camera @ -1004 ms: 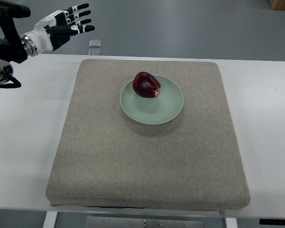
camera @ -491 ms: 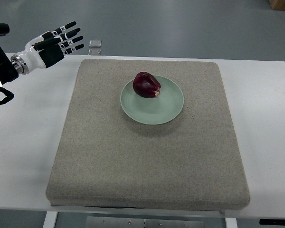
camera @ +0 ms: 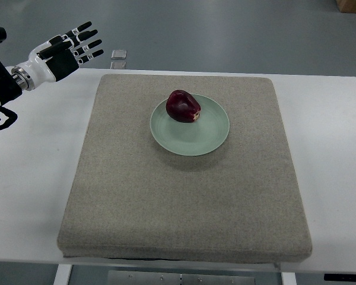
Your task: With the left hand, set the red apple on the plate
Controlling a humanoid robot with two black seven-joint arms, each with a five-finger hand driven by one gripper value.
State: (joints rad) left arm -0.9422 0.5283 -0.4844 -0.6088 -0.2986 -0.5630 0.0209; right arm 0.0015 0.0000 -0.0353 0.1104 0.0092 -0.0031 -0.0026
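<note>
1. Red apple [camera: 183, 106] sits on the upper-left part of the pale green plate [camera: 196, 139].
2. Plate rests on a grey mat [camera: 184, 208] covering the white tabletop [camera: 29, 172].
3. Left hand [camera: 64, 51] hovers at the far-left corner, fingers spread, holding nothing.

White table [camera: 29, 178], grey fabric mat [camera: 184, 202] lying on it

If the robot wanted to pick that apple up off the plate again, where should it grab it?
Probably around the red apple's broad rounded middle, coming down from above with the fingers either side. It sits at the green plate's far-left rim, so the left hand approaches over open mat.
</note>
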